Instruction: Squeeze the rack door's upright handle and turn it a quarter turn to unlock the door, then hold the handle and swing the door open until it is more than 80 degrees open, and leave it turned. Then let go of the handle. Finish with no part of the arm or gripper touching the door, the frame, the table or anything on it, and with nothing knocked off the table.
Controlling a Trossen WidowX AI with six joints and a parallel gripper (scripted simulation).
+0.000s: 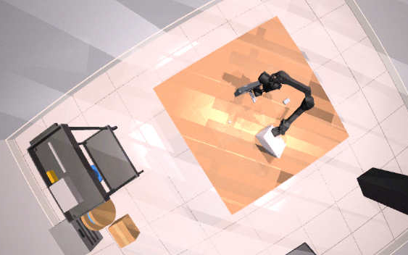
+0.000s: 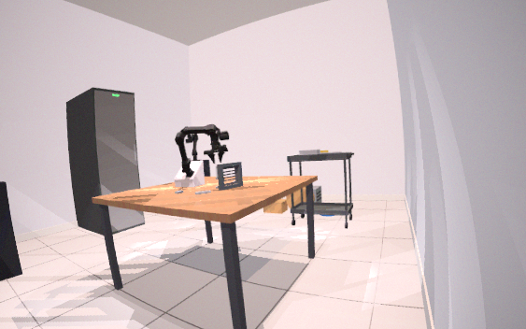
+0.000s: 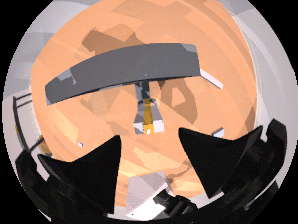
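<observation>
The rack's dark grey frame (image 1: 246, 88) (image 2: 238, 182) (image 3: 125, 67) stands upright on the table (image 1: 209, 127) (image 2: 195, 203). From above, in the wrist view, its top bar crosses the upper middle. A small grey and yellow part (image 3: 148, 115) with pale ends juts from the frame's middle toward the arm's base; I cannot tell whether it is the handle. The door's angle and the handle's turn cannot be made out. My gripper (image 2: 217, 160) (image 3: 150, 134) is open and empty, above and beside the frame on the base side. That part shows just beyond and between the fingertips, below them.
The arm stands on a white block (image 1: 272, 143) (image 3: 142, 192). A small grey block (image 1: 286, 101) (image 3: 218, 133) and a tiny white piece (image 1: 230, 122) (image 3: 80, 144) lie on the table. A thin pale strip (image 3: 211, 80) is by the frame's right end in the wrist view.
</observation>
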